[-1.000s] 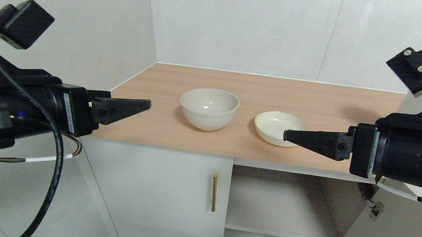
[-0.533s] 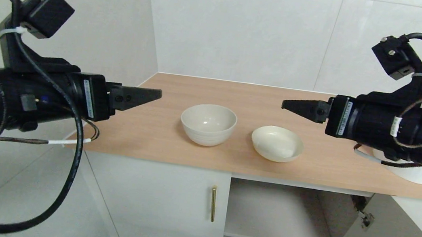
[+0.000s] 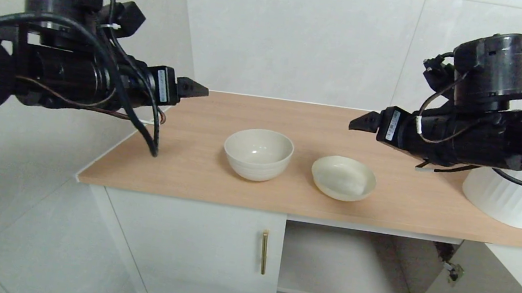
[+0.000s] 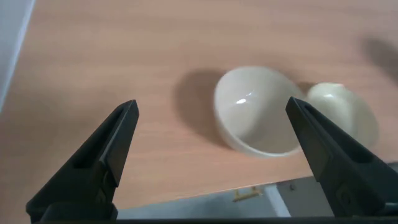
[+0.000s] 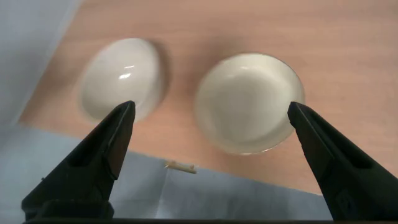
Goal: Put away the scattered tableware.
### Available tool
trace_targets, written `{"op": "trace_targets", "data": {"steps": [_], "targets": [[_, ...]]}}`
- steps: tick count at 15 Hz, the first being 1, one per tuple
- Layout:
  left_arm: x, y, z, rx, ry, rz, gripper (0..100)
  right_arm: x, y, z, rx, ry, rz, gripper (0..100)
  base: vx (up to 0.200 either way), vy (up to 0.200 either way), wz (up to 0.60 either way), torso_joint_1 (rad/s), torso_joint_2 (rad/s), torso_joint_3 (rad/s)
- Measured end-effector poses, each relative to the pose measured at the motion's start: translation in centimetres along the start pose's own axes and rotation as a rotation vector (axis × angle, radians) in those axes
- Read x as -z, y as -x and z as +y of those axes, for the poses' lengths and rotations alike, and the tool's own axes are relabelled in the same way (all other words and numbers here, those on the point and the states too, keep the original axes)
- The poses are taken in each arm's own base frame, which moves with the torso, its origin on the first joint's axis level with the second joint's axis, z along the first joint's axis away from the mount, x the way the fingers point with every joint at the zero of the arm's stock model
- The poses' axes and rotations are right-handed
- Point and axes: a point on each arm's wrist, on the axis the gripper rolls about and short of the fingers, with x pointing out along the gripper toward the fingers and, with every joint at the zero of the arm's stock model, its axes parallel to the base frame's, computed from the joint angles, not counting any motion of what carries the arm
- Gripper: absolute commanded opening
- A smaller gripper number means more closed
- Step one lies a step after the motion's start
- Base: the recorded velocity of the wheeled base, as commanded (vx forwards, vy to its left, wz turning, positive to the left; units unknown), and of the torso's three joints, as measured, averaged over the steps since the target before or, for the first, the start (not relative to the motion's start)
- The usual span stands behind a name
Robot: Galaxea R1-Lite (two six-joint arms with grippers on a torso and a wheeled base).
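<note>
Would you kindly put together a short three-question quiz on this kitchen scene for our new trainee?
1. Fill in: the left gripper and the right gripper both hover above the counter with jaws ____.
2. Choose one: what lies on the robot's right of the bowl? A. dish B. cup C. fork
3. True or false: the cabinet below the dish stands open.

Key: 1 open; 2 A; 3 true.
</note>
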Motion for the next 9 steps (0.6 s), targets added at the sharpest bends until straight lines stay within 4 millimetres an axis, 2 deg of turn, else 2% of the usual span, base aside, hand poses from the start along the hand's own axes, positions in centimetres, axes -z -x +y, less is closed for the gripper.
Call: {"op": "trace_targets", "data": {"steps": [5, 9], "targets": [[1.1, -3.4, 0.1, -0.044, 0.037, 0.146, 100, 1.0, -2.5, -0.8, 0.097, 0.010, 0.044, 100, 0.000, 0.000, 0.00, 0.000, 0.00, 0.000], [2.5, -7.8, -0.6, -0.080, 0.036, 0.195, 100, 1.3, -3.3, -0.9, 0.115, 0.012, 0.052, 100, 0.000, 0.000, 0.00, 0.000, 0.00, 0.000]]}}
